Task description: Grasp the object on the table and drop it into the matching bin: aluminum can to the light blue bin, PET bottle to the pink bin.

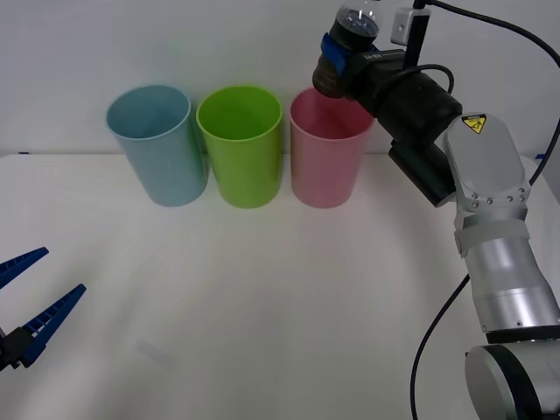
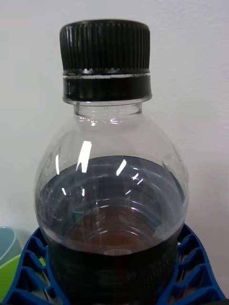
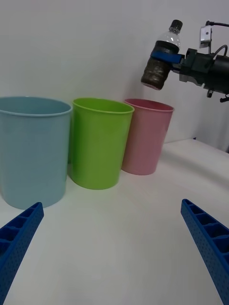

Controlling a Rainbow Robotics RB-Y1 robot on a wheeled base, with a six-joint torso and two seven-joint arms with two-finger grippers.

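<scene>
My right gripper (image 1: pixel 337 54) is shut on the PET bottle (image 1: pixel 343 48), a small clear bottle with a black cap and dark brown lower body, held in the air just above the rim of the pink bin (image 1: pixel 327 149). The bottle (image 2: pixel 112 190) sits between the blue fingers (image 2: pixel 33 271) in the right wrist view, and the left wrist view shows the bottle (image 3: pixel 161 59) hanging over the pink bin (image 3: pixel 145 136). The light blue bin (image 1: pixel 157 144) stands at the left end of the row. My left gripper (image 1: pixel 26 306) is open, low at the table's near left.
A lime green cup (image 1: pixel 241 144) stands between the light blue and pink bins. The three stand in a row at the back of the white table (image 1: pixel 262 332), close to the wall. A black cable runs along the right arm.
</scene>
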